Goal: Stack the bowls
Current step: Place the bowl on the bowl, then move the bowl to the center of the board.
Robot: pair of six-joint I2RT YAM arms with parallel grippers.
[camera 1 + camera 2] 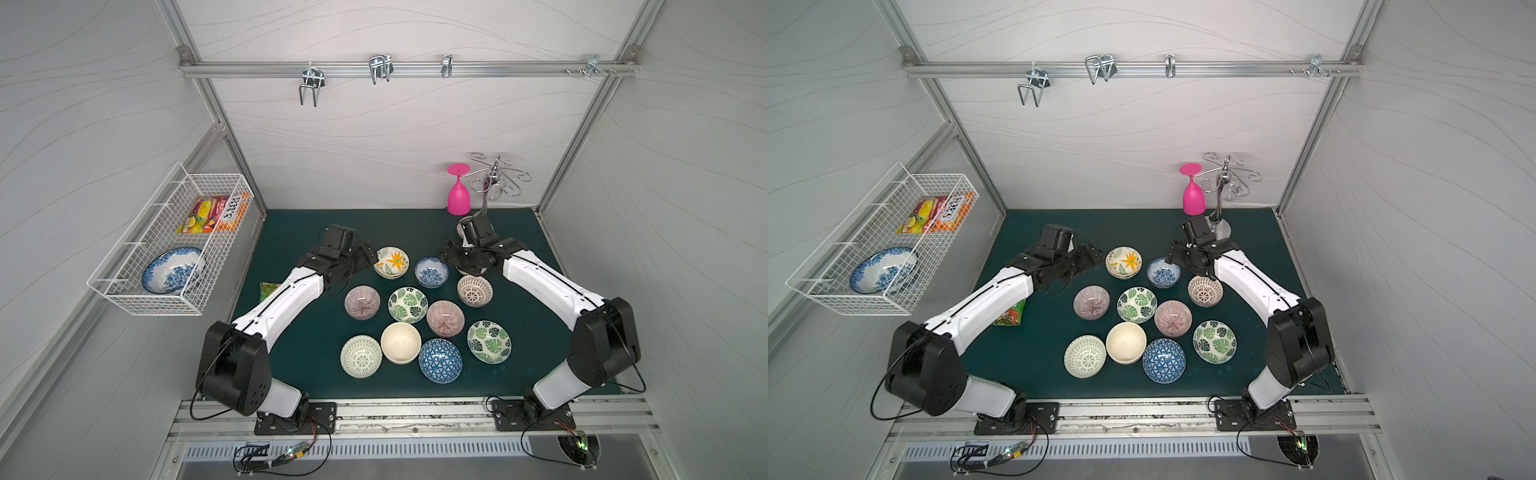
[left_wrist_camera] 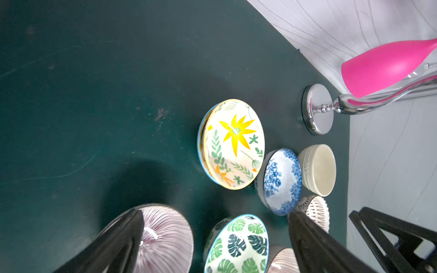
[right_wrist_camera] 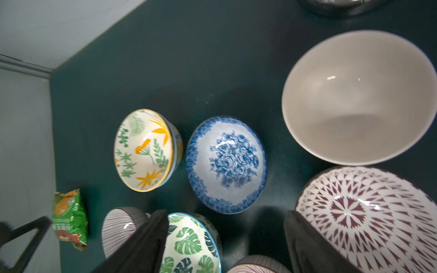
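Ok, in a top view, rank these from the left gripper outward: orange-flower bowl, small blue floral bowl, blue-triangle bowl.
1. orange-flower bowl, just beside the left gripper, back row.
2. small blue floral bowl, further along the back row, toward the robot's right.
3. blue-triangle bowl, front row, clearly farthest.

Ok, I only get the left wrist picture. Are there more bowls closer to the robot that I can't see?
Observer: Yes. A blue triangle bowl sits in the row nearest the arm bases.
Operator: Is anything next to it?
Observer: A plain cream bowl stands right beside it, on the left arm's side.
Operator: Is there stuff that's not on the table?
Observer: A big blue-and-white dish lies in a wire basket hung on the left wall.
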